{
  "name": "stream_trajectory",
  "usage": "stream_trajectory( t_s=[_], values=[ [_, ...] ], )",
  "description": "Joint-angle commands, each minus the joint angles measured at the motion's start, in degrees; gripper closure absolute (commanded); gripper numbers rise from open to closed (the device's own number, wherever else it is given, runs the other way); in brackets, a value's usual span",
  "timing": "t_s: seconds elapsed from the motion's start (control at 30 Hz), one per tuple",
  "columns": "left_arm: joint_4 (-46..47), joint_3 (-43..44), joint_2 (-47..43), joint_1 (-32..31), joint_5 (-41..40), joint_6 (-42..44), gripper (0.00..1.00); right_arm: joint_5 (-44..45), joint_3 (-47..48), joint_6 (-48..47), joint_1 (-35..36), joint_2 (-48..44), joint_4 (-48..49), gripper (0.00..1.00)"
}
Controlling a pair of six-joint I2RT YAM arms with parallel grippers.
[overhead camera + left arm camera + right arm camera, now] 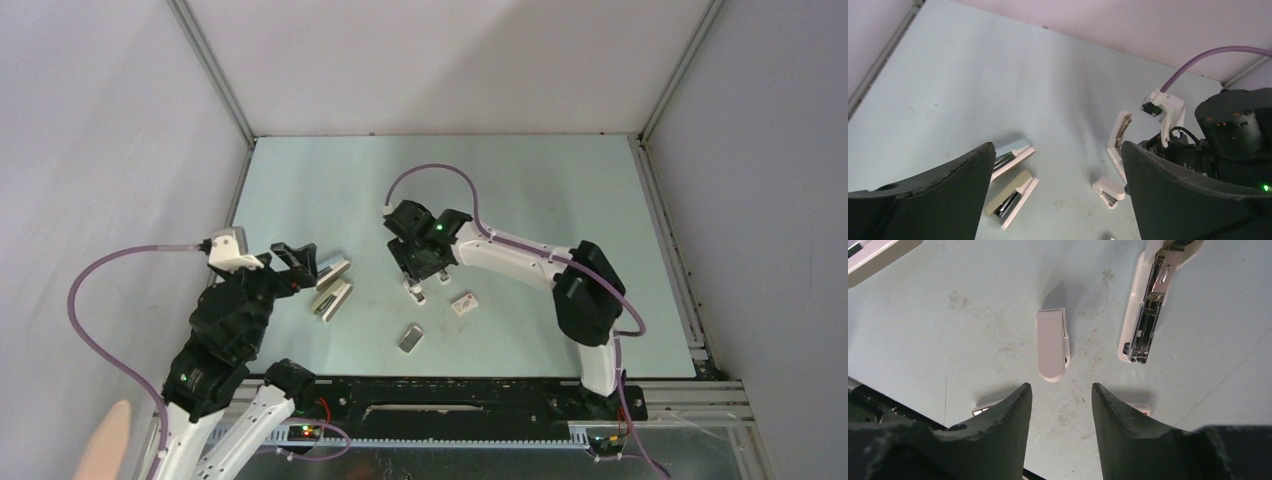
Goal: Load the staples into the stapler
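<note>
Stapler (1144,310), upper right, likely light and slick (hinge may flop); pinch its sides. Left gripper (1058,147), right gripper (1060,390) gape empty.

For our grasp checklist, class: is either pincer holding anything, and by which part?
Nothing is held; the left pincer and right pincer are both open and empty.

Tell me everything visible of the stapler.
The stapler is slim white plastic, lying swung open on the pale table, its shiny metal channel and spring facing up. One blunt end points toward the small white box; the other end, with the second arm, leaves the right wrist view. A short white stub lies beside it, apart. The open right pincer is clear of it; in what shows, only the table touches it.
</note>
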Motion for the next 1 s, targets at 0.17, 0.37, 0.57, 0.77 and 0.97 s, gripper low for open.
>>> stream_trajectory(
  t_s=[0.17,0.37,0.57,0.77,0.97],
  values=[
    [3.56,-4.38,-1.99,0.43,-3.83,8.09,0.0,-2.83,13.41,-2.53,-1.03,10.73,-8.54,0.54],
    [3.61,-5.5,-1.56,1.23,-2.7,9.05,0.0,-3.99,14.16,-2.51,-1.18,13.9,-8.57,0.54],
    [3.95,-5.79,-1.92,3.11,-0.78,9.05,0.0,-3.56,13.15,-1.91,-1.03,15.61,-8.6,0.62],
    [3.96,-5.97,-1.7,3.38,-0.34,9.05,0.0,-2.07,9.68,-1.5,-0.34,15.42,-5.68,0.78],
    [4.01,-6.06,-1.46,3.78,-0.04,9.05,0.0,3.95,5.39,-1.12,1.37,16.35,-1.8,0.85]
  ],
)
